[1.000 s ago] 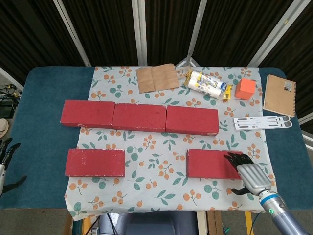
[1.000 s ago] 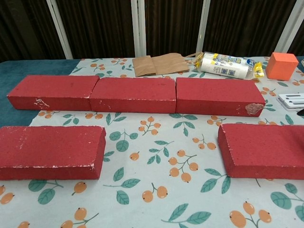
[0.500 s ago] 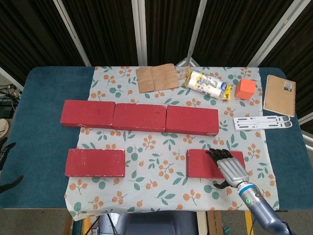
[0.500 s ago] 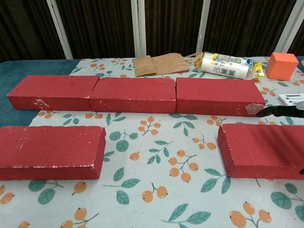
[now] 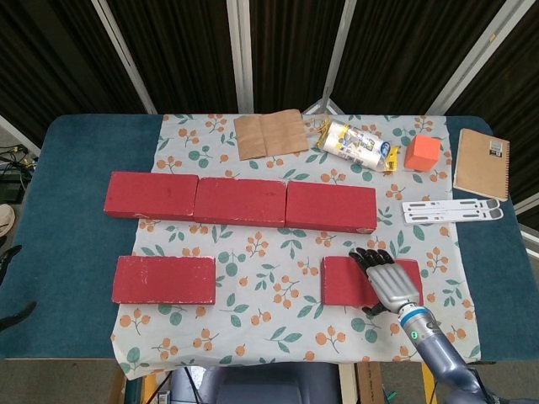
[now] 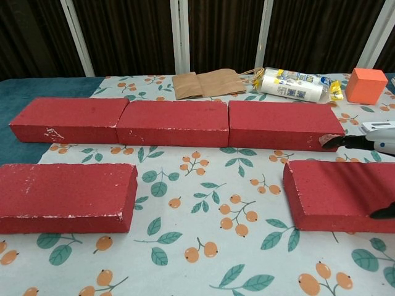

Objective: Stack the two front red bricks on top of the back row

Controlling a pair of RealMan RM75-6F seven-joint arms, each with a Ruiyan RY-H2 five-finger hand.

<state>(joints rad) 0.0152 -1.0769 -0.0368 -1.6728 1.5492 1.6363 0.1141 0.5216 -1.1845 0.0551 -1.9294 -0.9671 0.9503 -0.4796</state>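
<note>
Five red bricks lie on the leaf-and-berry cloth (image 5: 278, 252) that covers the middle of the blue counter (image 5: 67, 202). Three of them form the back row (image 5: 240, 202), set end to end and touching, flat on the cloth. The other two sit nearer the front edge, well apart from each other: the front left brick (image 5: 164, 279) lies alone with nothing on it, and the front right brick (image 5: 358, 281) lies under the right robot hand (image 5: 389, 280).

That robot hand rests palm down over the right half of the brick, its dark fingers (image 5: 369, 257) spread and reaching toward the brick's far edge, the thumb (image 5: 375, 310) hooked down by the near side. The brick is flat on the cloth, not lifted. From the chest view only the dark fingertips show at the right border, one above the brick's far edge and one at its near corner, so I cannot tell how firmly the brick is gripped.

Of the left robot hand (image 5: 10, 286) only dark fingertips show at the far left edge of the head view, above the counter; I cannot tell whether they are spread or curled.

Behind the back row lie a brown paper bag (image 5: 269, 134), a printed roll in plastic wrap (image 5: 358, 145), an orange cube (image 5: 422, 152), a brown notebook (image 5: 482, 162) and a white flat strip (image 5: 455, 210).
</note>
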